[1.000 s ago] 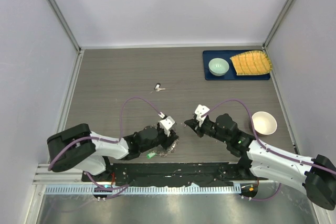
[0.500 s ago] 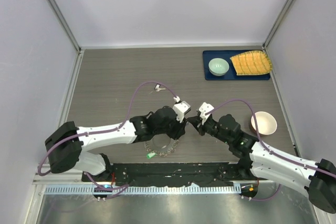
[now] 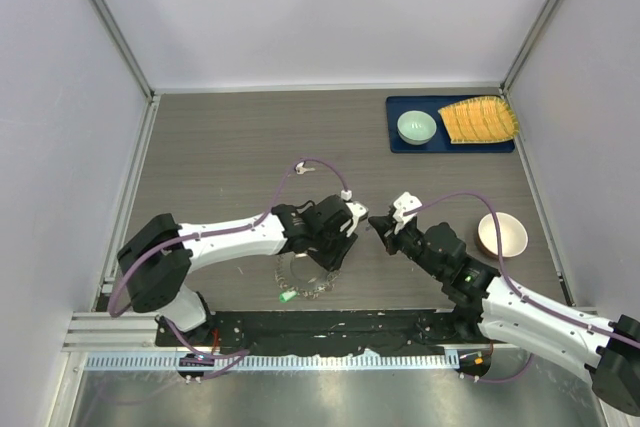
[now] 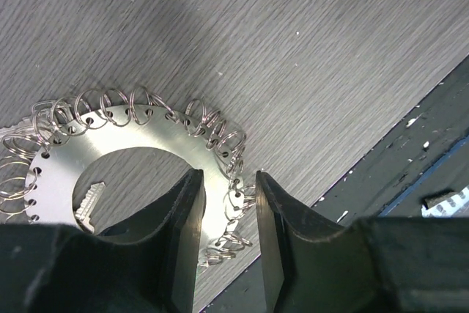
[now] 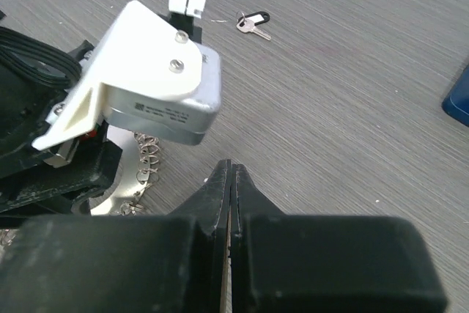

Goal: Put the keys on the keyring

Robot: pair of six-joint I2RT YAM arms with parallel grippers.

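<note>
The keyring (image 3: pixel 308 293) lies flat near the table's front edge, a silver ring plate (image 4: pixel 146 133) with small wire loops all along its rim. A green-headed key (image 3: pixel 287 296) rests at its near-left edge. A key blade (image 4: pixel 86 207) shows inside the ring's hole. My left gripper (image 3: pixel 333 250) hangs over the ring's right side, open, and its fingers (image 4: pixel 183 218) straddle the looped rim without touching it. A dark-headed key (image 3: pixel 303 168) lies alone farther back, also in the right wrist view (image 5: pixel 253 23). My right gripper (image 3: pixel 373 220) is shut on a small thin thing, just right of the left wrist.
A blue tray (image 3: pixel 450 145) at the back right holds a green bowl (image 3: pixel 416 127) and a yellow-orange ridged thing (image 3: pixel 480 119). A white bowl (image 3: pixel 502 234) stands by the right arm. A black mat (image 3: pixel 330 327) runs along the near edge, close to the ring.
The left arm has turned and its jaws have parted over the ring's rim. The right gripper has shifted slightly right, still shut. Ring and keys have stayed put.
</note>
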